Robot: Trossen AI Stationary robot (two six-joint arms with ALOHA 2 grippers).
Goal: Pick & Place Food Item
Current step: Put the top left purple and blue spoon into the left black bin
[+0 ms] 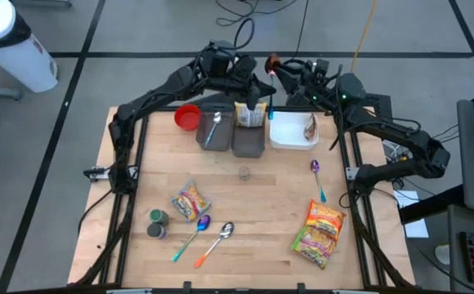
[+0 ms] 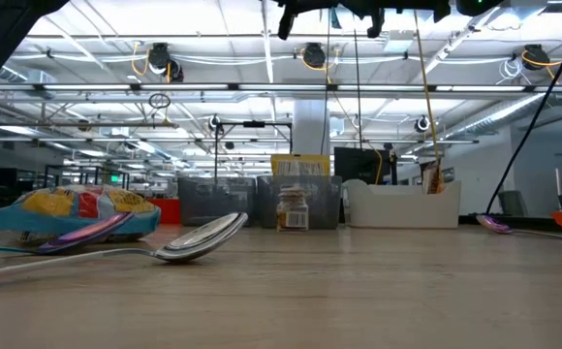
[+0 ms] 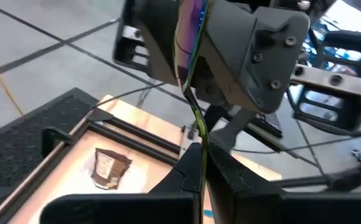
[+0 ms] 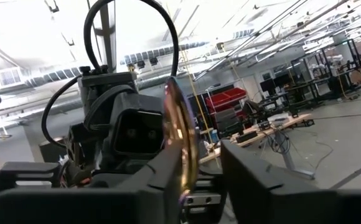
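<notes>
While both arms met above the table's twelve o'clock edge, the left gripper [image 3: 202, 163] was clamped on the handle of an iridescent spoon [image 3: 190, 37], long axis running toward the right gripper [image 4: 199, 163], whose narrowly parted jaws flanked the bowl (a handover, apparently).

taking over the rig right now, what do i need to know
Left gripper: shut on the spoon handle, raised over the bins at the table's far edge.
Right gripper: open, fingers parted at the spoon's bowl end, facing the left one.
Food: snack bag and chip bag lie loose on the table; a packet is in the white bin, a yellow pack in a grey bin.
Done: apparently those two binned.
Left: probably both loose bags, and setting the spoon down.
</notes>
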